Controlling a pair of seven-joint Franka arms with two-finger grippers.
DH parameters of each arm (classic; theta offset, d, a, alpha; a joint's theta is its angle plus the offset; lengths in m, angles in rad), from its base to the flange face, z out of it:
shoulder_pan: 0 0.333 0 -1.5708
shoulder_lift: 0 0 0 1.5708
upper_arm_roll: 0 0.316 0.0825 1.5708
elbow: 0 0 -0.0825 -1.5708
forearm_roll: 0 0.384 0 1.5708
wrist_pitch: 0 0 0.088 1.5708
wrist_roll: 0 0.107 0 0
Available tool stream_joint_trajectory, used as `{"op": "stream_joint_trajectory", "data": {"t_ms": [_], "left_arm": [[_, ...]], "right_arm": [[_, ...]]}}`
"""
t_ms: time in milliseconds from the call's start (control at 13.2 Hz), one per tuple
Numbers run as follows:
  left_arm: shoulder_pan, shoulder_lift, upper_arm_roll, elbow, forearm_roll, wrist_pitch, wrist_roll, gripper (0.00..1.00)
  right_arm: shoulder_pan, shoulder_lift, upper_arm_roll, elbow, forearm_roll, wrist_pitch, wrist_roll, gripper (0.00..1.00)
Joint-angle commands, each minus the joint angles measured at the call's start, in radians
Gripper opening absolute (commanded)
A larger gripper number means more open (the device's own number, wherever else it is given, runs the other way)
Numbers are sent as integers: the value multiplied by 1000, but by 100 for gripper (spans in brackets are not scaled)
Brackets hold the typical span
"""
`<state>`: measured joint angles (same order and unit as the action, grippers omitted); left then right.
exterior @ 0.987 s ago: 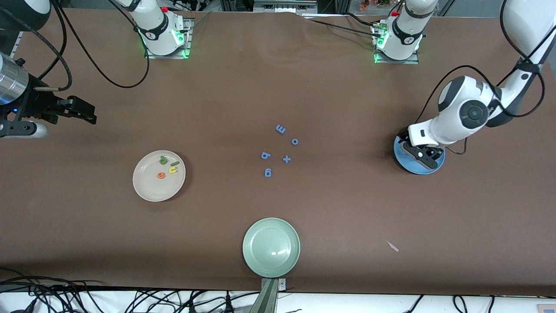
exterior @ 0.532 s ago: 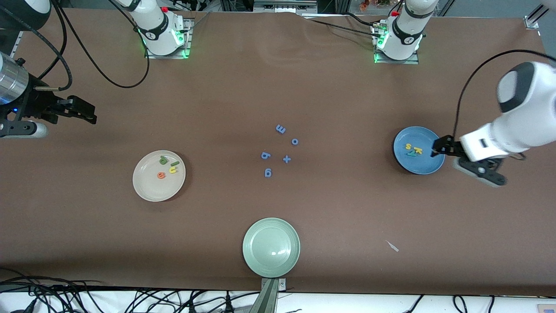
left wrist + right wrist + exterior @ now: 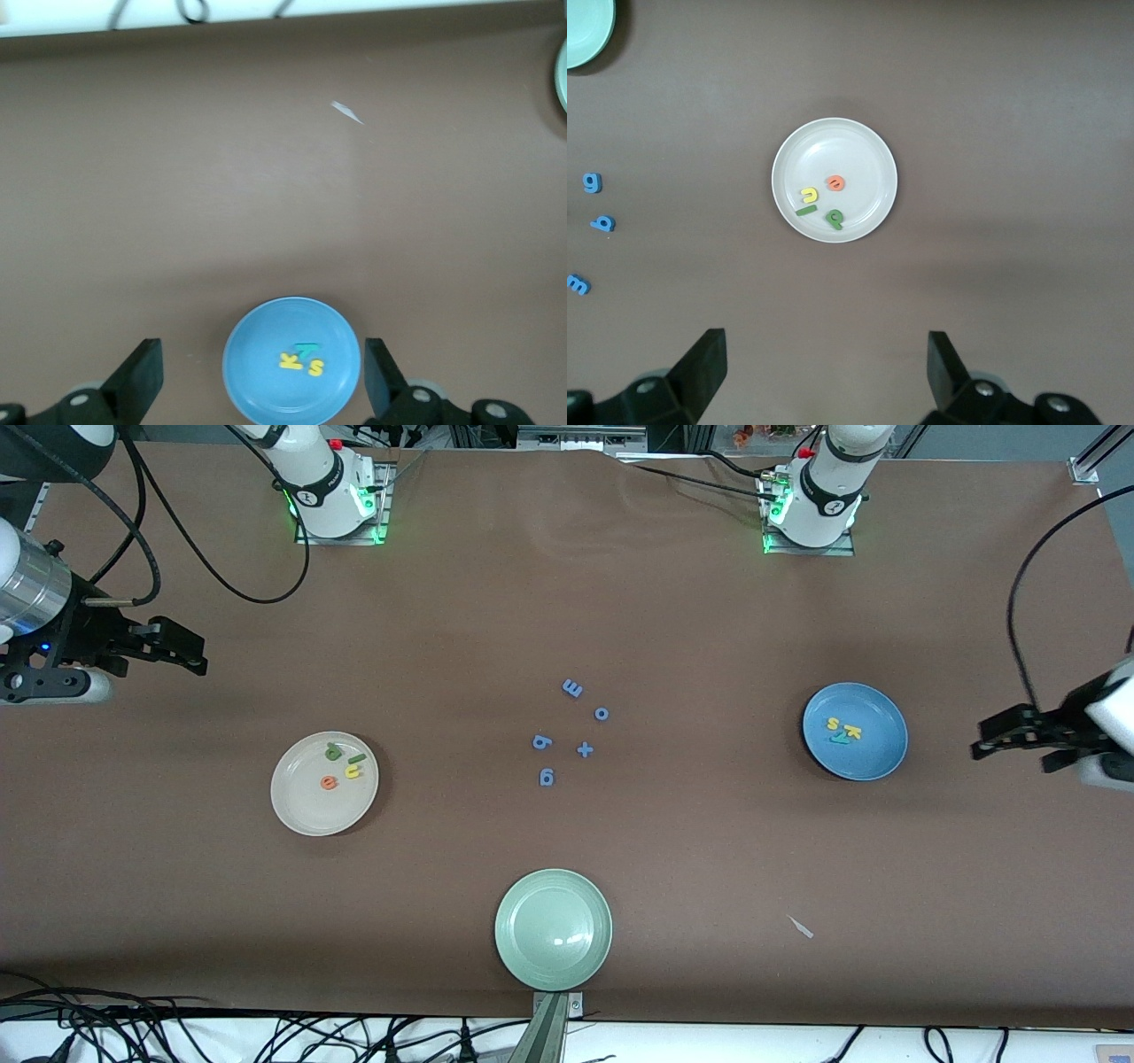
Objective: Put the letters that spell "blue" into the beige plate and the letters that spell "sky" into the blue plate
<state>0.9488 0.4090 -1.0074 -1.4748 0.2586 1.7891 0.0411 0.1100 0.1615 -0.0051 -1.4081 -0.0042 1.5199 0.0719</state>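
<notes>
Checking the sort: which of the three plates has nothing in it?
The pale green plate, nearest the front camera. The beige plate holds four letters, the blue plate three.

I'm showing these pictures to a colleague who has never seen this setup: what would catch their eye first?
Probably the three plates on the brown table: a beige plate toward the right arm's end holding four small letters, a blue plate toward the left arm's end holding three letters, and a pale green plate nearest the front camera. Between them lies a cluster of blue foam letters and symbols.
</notes>
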Motion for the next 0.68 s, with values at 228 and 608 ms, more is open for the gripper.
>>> {"op": "stream_joint_trajectory", "data": {"t_ms": [228,608], "left_arm": [[30,-39,1,65,-12,-66,-39,100],[-133,-177,201,54,-19,-65,-104,100]], "right_arm": [[-3,-13,-1,6,12,-46,-4,100],[-3,-11,-1,8,12,-44,-4,100]]}}
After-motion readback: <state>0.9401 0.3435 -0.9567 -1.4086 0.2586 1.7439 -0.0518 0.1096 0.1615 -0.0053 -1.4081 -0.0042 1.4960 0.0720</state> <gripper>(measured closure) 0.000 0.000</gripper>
